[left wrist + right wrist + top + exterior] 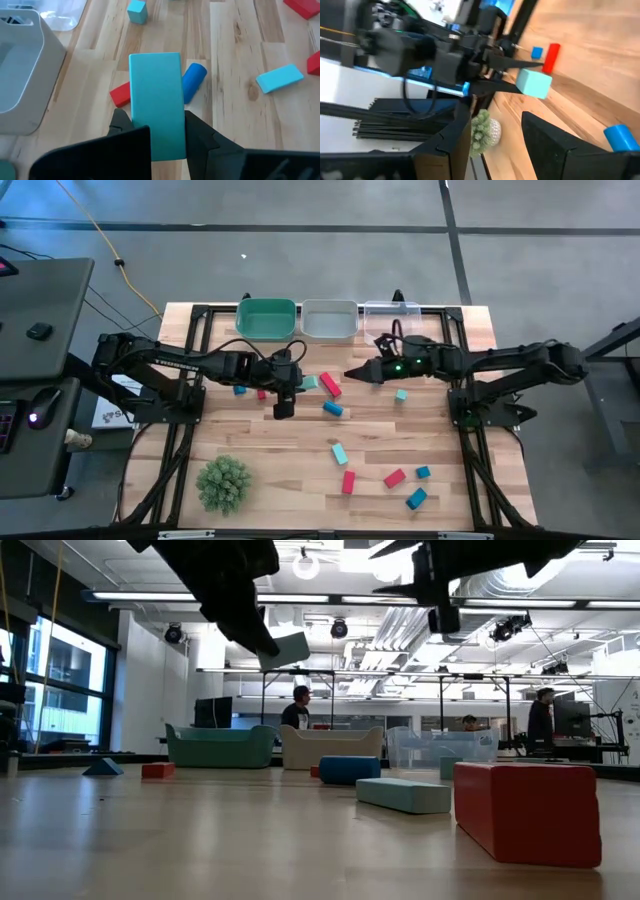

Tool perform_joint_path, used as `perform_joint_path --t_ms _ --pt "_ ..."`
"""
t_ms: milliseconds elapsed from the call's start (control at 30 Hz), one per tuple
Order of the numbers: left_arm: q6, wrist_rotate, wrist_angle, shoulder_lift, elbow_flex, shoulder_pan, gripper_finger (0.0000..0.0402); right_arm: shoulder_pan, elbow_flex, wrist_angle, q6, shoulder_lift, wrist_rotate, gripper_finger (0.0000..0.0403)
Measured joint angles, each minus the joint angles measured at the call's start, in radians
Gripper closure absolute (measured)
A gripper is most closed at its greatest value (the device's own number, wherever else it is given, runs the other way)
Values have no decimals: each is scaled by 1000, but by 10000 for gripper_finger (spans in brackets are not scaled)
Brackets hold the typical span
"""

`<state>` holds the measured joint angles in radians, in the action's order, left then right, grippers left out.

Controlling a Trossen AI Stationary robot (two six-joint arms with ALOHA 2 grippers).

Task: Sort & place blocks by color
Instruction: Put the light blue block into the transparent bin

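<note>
Several blocks strewn on pale wood table (250,440), open lab hall beyond, left gripper (159,137) clamps teal bar (156,100) — long axis along fingers, toward twelve o'clock, right gripper (350,375) half-open, empty

We see bright ceiling lamps (305,565) glaring above the table (200,840); below them, the near red block (527,810) looks soft.

- High view looks straight down on my table (300,470).
- Low view sits at tabletop level, facing the bins (222,746).
- My wrist views look close past my fingers (202,137); both share the teal block (534,83).
</note>
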<state>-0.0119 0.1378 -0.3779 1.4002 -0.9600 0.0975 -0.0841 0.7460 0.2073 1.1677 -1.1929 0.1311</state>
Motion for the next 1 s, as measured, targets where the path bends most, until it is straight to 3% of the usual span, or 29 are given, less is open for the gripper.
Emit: perform_joint_path --t_ms 400,567,767,1000 --pt "129 -8 10 0 0 -1 373 19 0 46 -43 -113 61 235" --pt "154 -8 14 0 0 -17 373 31 0 107 -39 -170 27 205" --pt "138 -7 5 0 0 -45 373 33 0 129 101 -236 -26 157" --pt "94 -7 0 0 0 -56 373 35 0 254 167 -320 -22 151"
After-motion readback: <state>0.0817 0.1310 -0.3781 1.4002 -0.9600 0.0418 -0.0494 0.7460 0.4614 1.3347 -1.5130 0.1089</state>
